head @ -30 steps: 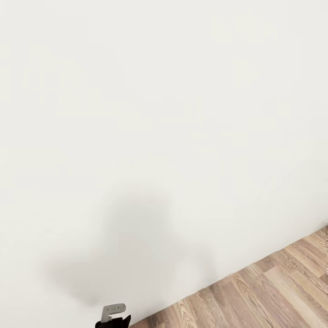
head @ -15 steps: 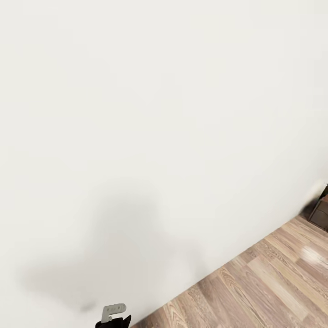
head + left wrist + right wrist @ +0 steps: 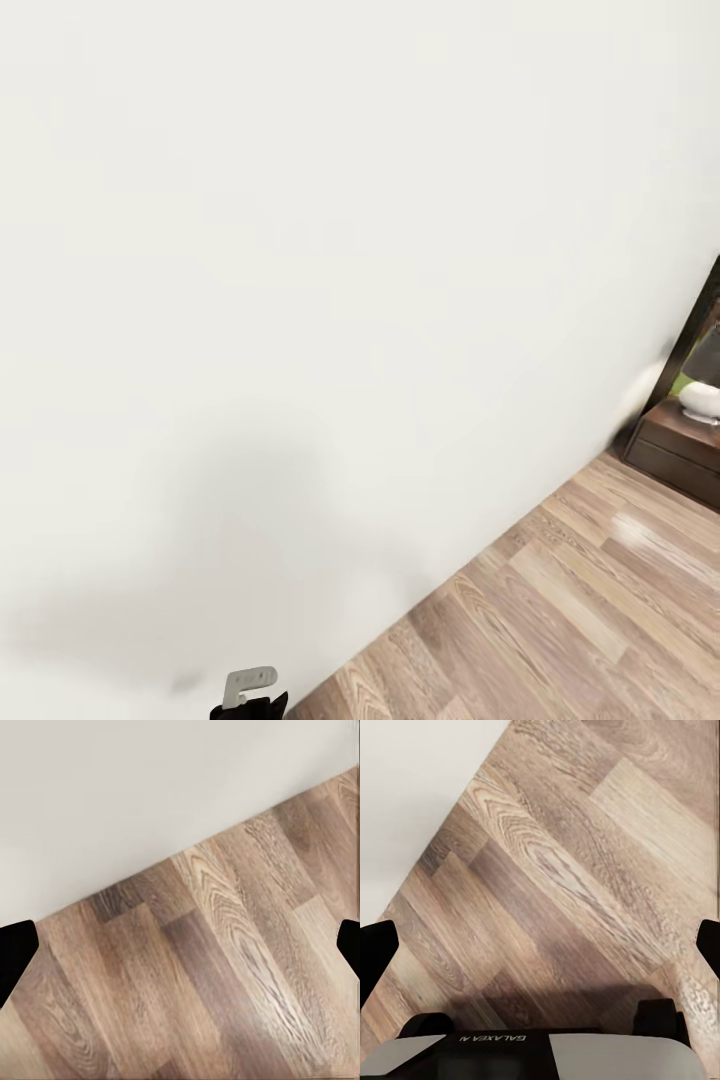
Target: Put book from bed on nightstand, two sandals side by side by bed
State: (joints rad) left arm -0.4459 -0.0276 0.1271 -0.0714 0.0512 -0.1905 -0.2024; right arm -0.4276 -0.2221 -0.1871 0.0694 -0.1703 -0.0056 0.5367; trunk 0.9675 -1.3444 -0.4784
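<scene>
A big white wall [image 3: 300,250] meets the wood floor [image 3: 560,620]. Far to the right sits a low dark brown cabinet [image 3: 680,450] with a white thing [image 3: 700,400] on top. Both hands — left hand [image 3: 180,945] and right hand [image 3: 540,945] — have fingers wide apart, holding nothing, over the floor.

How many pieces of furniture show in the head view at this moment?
1: a dark brown low cabinet at the right edge, against the white wall, with a white rounded object on its top. The frame cuts it off, so more may lie beyond.
</scene>
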